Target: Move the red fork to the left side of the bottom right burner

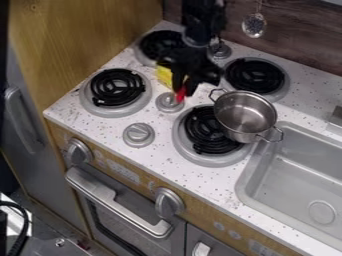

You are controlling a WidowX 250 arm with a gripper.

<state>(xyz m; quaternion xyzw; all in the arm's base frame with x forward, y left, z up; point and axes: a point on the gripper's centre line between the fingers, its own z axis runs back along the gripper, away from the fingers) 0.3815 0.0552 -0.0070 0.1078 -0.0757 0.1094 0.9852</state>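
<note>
- On the left, a wood-grained panel rises beside the white, dark-speckled counter
- The front left burner is a black ridged coil in a round grey pan, and just right of it sits a rounded grey knob
- The rear left burner is partly covered by the black arm, which comes down from the top edge
- Something yellow pokes out behind the gripper, too hidden for me to name
- The black gripper hangs over the middle of the stove, its fingers pinching the red fork above another grey knob; I see only a short red piece, and can't make out any tines
- The bottom right burner has its left side bare, while a shiny, round, two-handled metal pot covers part of its right side
- Behind the pot is the rear right burner, and above it hangs a metal slotted spoon
- At far right, the smooth grey sink is cut off by the edge
</note>
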